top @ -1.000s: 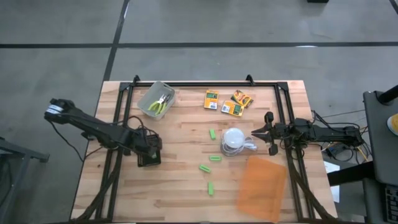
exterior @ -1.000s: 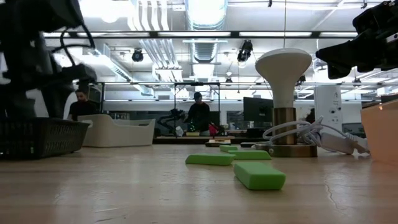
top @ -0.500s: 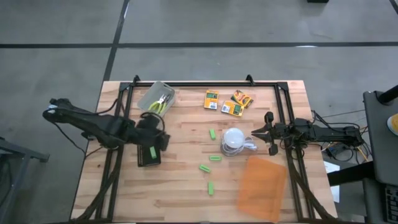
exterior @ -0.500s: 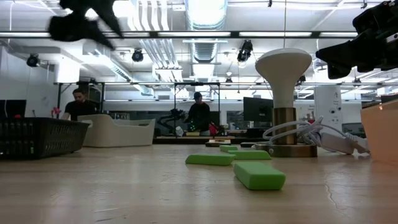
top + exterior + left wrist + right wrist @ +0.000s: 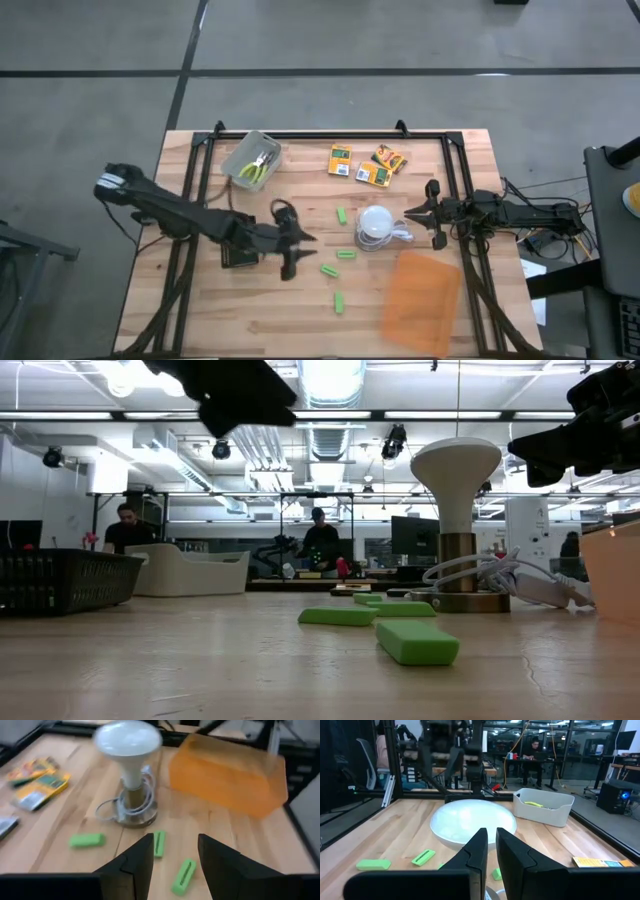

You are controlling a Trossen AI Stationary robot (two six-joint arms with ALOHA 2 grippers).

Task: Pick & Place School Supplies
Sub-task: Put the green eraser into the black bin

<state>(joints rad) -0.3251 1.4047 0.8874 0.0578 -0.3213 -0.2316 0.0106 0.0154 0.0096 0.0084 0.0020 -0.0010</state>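
— What's lying on the wooden counter (image 5: 200, 310)?

— Four stubby, matte green sticks (image 5: 345, 254) with rounded ends, scattered near the middle beside a white mushroom-shaped lamp (image 5: 375, 226). One lies crosswise, the others run roughly front to back or slanted.

— And the boxes?

— Three flat orange-yellow boxes (image 5: 375, 175) near the far edge. Yellow-green pliers (image 5: 258, 168) sit in a translucent bin (image 5: 240, 152) at the far left.

— The hands?

— The left hand (image 5: 291, 243) hovers mid-counter, fingers spread, empty. The right hand (image 5: 432, 213) hangs by the right edge, fingers narrow, holding nothing.
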